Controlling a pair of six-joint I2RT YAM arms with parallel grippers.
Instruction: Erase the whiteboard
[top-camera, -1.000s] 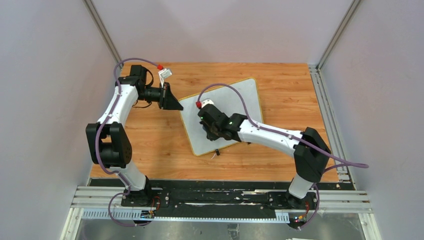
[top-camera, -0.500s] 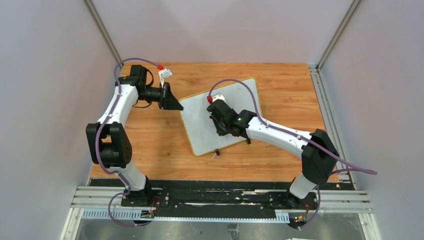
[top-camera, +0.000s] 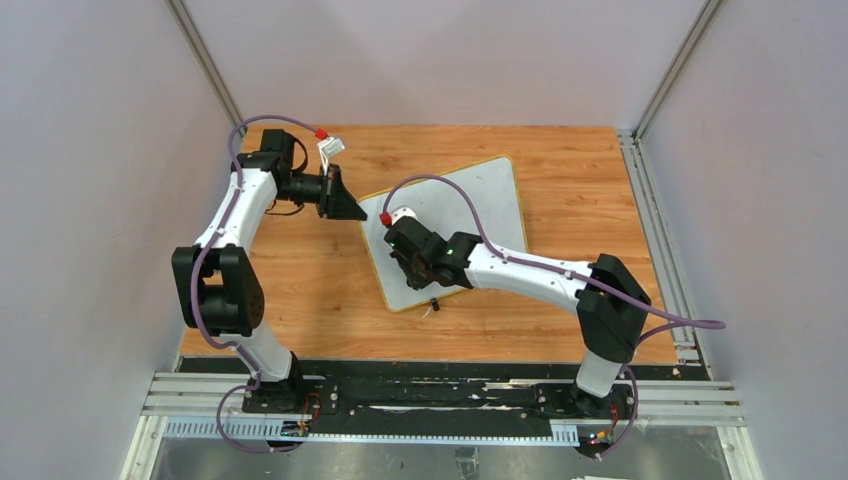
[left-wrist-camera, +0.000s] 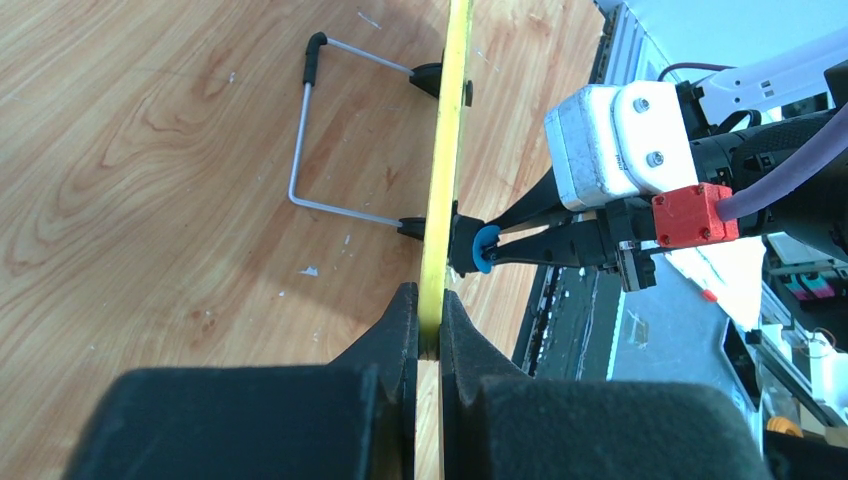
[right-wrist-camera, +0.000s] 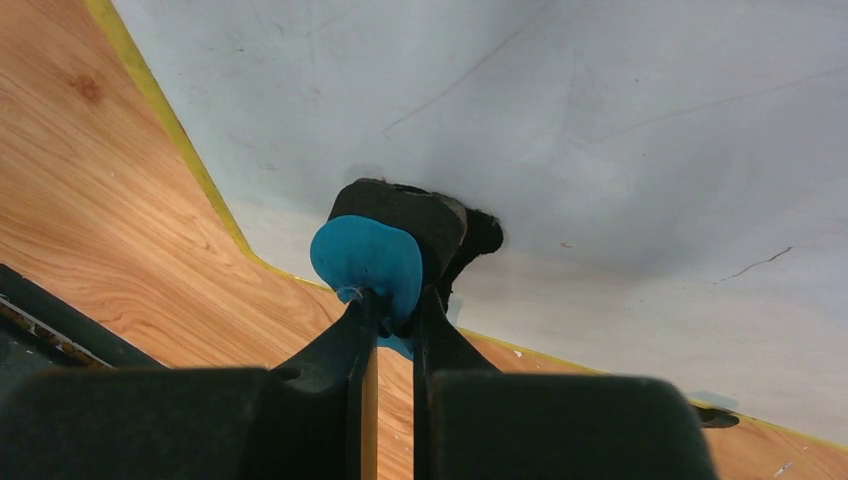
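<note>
Logging from my remote station:

- **Whiteboard (top-camera: 470, 200):** one, white with a thin yellow rim, lying askew at mid-table on the wooden table (top-camera: 300, 290).
- **Left claw (left-wrist-camera: 428, 303):** clamped tight on the board's yellow rim at its far-left corner.
- **Right claw (right-wrist-camera: 396, 300):** pinched on a small blue and black eraser (right-wrist-camera: 368, 258), whose dark pad presses on the board's surface toward its near-left part.
- **Wire loop (left-wrist-camera: 300, 150):** bent metal, fixed by two black clips to the board's near edge and lying on the wood.
- **Faint grey strokes (right-wrist-camera: 470, 90):** several, on the white surface beyond the eraser.
</note>
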